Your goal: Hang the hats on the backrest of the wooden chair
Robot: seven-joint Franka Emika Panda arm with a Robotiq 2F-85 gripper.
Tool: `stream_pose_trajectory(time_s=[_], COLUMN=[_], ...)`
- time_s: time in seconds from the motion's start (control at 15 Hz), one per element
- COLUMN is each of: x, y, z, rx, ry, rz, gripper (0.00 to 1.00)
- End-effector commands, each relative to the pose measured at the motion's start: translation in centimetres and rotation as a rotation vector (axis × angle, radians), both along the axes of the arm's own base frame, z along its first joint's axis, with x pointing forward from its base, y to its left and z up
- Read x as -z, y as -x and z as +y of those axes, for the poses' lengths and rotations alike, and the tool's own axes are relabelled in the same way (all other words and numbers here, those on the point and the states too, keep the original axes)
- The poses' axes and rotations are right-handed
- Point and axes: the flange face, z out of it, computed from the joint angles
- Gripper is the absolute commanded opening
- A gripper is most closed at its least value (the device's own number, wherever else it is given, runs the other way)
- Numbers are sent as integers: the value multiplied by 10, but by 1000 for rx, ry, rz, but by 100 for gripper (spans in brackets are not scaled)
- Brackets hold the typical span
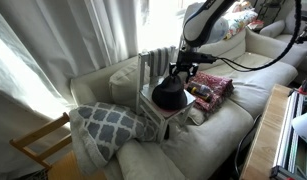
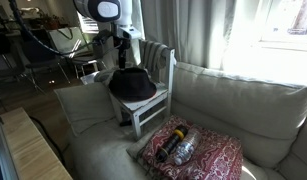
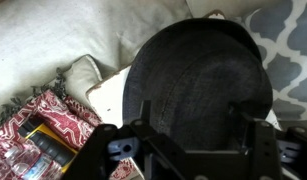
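The black hat (image 1: 169, 95) lies crown-up on the seat of the small pale wooden chair (image 1: 150, 98), which stands on the sofa. It also shows in an exterior view (image 2: 133, 85) and fills the wrist view (image 3: 198, 70). The slatted backrest (image 1: 158, 62) (image 2: 159, 60) rises behind it with a striped cloth hanging on it. My gripper (image 1: 183, 70) (image 2: 121, 62) hangs just above the hat. Its fingers (image 3: 191, 105) are open, spread to either side of the crown. The red hat is out of view.
A red patterned cushion (image 1: 209, 90) (image 2: 193, 155) (image 3: 43, 140) with a bottle and small items on it lies beside the chair. A grey lattice pillow (image 1: 108, 125) (image 3: 293, 40) lies on its other side. A yellowish chair frame (image 1: 38, 145) stands off the sofa's end. A wooden table (image 2: 33, 150) fronts the sofa.
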Motion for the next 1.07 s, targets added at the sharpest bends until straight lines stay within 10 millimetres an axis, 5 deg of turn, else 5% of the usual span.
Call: stream_pose_trajectory(time_s=[0.0,0.2,0.27,0.4,0.6,0.67,0.8,1.0], x=[16,25,27,27,23,23,24,24], y=[-10,-11,-11,-11,-12,-13,-13,-13], z=[2,3,3,2,1,1,1,2], rx=[24,30,27,27,30,31,30,29], ry=[-30,-27,-21,-15,-6,-5,-5,-4], rz=[-22,-9,0,9,7,8,13,17], gripper=[45,21,65,61,76,41,42,18])
